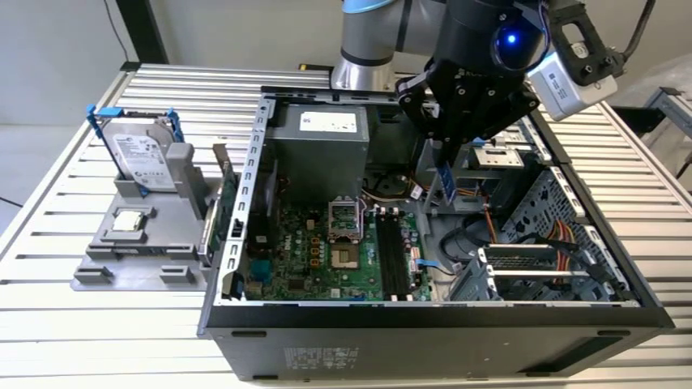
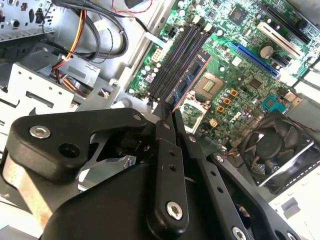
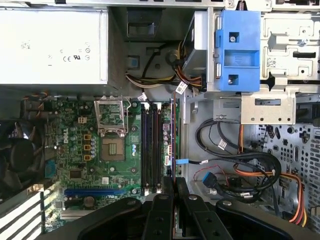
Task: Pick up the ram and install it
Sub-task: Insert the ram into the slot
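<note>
My gripper [image 1: 442, 152] is shut on the ram [image 1: 443, 183], a thin blue stick with dark chips that hangs straight down from the fingers inside the open computer case [image 1: 259, 154]. The ram is held above the motherboard [image 1: 313, 259] and touches nothing. In the first wrist view the ram [image 3: 173, 140] is seen edge-on, parallel to the black memory slots [image 3: 151, 145] and just beside them. In the second wrist view the closed fingertips [image 2: 166, 125] pinch the ram [image 2: 189, 77] over the slots [image 2: 172, 65].
A grey fixture [image 1: 103, 271] at the exterior view's left holds a silver hard drive [image 1: 146, 158] in a blue bracket and a small square processor chip [image 1: 130, 219]. Inside the case are the power supply [image 1: 319, 138], cables [image 1: 540, 235], a fan [image 2: 272, 147] and a blue drive bracket [image 3: 239, 50].
</note>
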`<state>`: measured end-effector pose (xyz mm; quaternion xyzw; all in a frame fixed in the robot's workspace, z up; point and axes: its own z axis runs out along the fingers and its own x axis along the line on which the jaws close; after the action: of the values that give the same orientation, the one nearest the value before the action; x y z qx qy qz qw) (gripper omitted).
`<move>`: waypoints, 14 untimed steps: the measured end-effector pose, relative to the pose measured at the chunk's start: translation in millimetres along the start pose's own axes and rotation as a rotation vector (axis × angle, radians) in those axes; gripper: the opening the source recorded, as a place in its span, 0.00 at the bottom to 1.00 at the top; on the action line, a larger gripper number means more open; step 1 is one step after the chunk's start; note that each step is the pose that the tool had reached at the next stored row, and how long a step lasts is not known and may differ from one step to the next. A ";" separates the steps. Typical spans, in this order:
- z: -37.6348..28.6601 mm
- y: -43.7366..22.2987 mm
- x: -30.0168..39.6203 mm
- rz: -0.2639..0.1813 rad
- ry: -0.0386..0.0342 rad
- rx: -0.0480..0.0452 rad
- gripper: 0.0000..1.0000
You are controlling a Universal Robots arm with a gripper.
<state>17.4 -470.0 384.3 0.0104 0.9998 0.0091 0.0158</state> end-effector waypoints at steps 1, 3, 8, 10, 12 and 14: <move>0.0 0.0 0.0 0.000 0.0000 -0.0001 0.00; 0.1 0.0 0.0 0.000 0.0000 0.0000 0.00; 1.8 0.0 0.1 0.000 0.0000 -0.0001 0.00; 2.2 0.0 0.1 0.000 0.0000 0.0000 0.00; 2.3 0.0 0.1 0.000 0.0000 -0.0004 0.00; 2.4 0.0 0.1 0.000 0.0000 -0.0009 0.00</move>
<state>17.4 -470.0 382.0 0.0104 0.9998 0.0096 0.0158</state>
